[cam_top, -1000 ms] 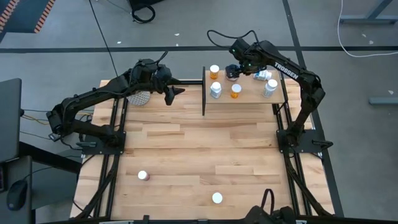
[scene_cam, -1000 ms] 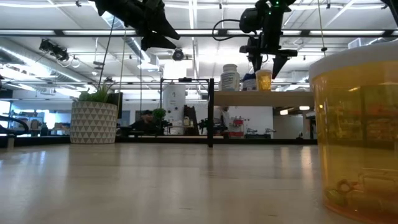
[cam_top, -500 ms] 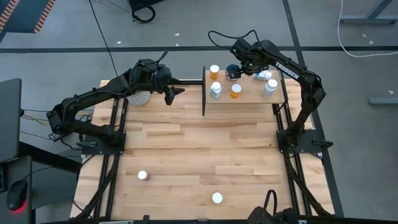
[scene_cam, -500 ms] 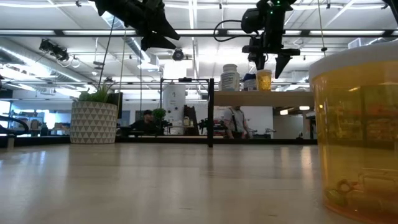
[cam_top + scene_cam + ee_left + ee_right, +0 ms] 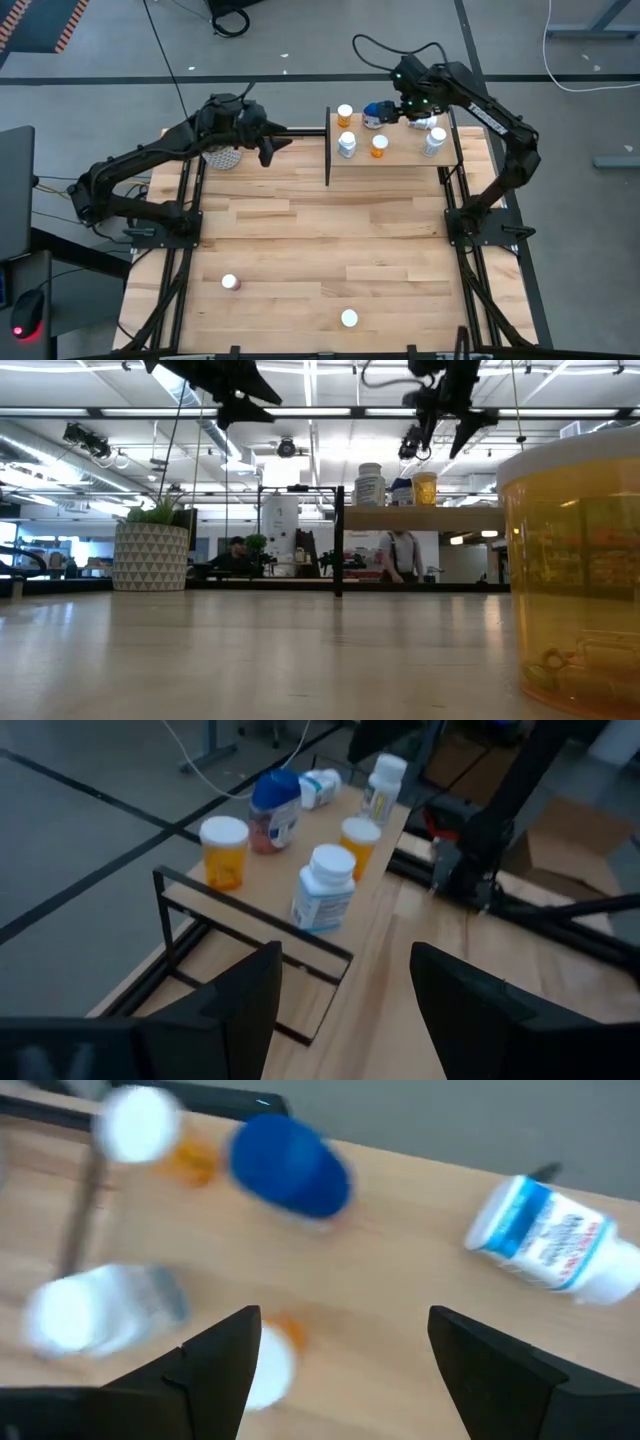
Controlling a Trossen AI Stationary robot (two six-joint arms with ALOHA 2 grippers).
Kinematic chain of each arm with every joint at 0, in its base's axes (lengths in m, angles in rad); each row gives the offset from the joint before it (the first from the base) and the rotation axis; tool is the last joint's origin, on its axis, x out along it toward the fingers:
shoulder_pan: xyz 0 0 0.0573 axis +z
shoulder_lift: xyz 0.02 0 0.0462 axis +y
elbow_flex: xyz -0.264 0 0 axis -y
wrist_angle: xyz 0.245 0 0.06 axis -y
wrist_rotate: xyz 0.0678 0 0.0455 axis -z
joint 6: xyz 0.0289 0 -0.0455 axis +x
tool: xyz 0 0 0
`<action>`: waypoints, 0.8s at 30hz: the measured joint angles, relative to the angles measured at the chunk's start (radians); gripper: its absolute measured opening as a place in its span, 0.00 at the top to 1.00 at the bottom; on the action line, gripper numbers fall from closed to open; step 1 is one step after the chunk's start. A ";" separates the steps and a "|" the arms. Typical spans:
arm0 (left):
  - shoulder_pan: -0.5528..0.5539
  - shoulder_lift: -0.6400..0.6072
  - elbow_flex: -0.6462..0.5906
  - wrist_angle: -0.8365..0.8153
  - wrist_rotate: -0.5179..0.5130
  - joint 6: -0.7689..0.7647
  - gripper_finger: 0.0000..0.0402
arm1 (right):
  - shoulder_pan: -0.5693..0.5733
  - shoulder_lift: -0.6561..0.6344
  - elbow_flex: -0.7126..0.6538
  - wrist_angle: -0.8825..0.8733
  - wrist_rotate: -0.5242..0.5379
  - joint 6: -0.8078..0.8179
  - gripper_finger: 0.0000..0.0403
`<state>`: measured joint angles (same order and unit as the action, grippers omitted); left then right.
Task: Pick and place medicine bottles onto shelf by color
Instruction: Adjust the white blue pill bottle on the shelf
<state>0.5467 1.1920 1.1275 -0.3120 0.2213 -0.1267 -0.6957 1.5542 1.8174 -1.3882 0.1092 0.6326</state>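
Note:
The shelf (image 5: 400, 157) stands at the table's far right and bears several medicine bottles. An orange one (image 5: 345, 113) and a blue-capped one (image 5: 375, 113) stand at its far side, and beside them a white one (image 5: 425, 122) lies on its side. Nearer stand two white ones (image 5: 347, 145) (image 5: 434, 140) with an orange one (image 5: 379, 146) between them. My right gripper (image 5: 405, 103) hangs open above the shelf, a little right of the blue-capped bottle (image 5: 290, 1165). My left gripper (image 5: 278, 150) hovers open, left of the shelf's black post, pointing at the shelf (image 5: 250, 910).
Two more bottles stand on the near part of the table: a pinkish one (image 5: 230, 283) and an orange one (image 5: 348, 318), which looms at the right of the low view (image 5: 570, 570). A potted plant (image 5: 150, 550) stands at the far left, under my left arm.
My right gripper has risen and drawn away from the blue-capped bottle toward the table's far right; the bottle stays upright on the shelf. My left gripper has gone up a little.

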 joint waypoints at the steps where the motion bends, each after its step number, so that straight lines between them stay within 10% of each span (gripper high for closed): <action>1: -0.005 -0.011 0.000 -0.002 0.000 -0.009 0.43 | 0.015 -0.016 0.000 0.006 -0.008 0.005 0.27; 18: -0.204 -0.089 0.000 -0.010 0.001 -0.288 0.43 | 0.564 -0.097 0.000 0.029 -0.036 0.055 0.27; 24: -0.296 -0.089 0.000 0.027 -0.035 -0.356 0.43 | 0.666 -0.115 0.000 -0.029 0.104 0.107 0.27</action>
<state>0.2503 1.1027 1.1278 -0.2854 0.1867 -0.4823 -0.0300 1.4396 1.8175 -1.4170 0.2131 0.7393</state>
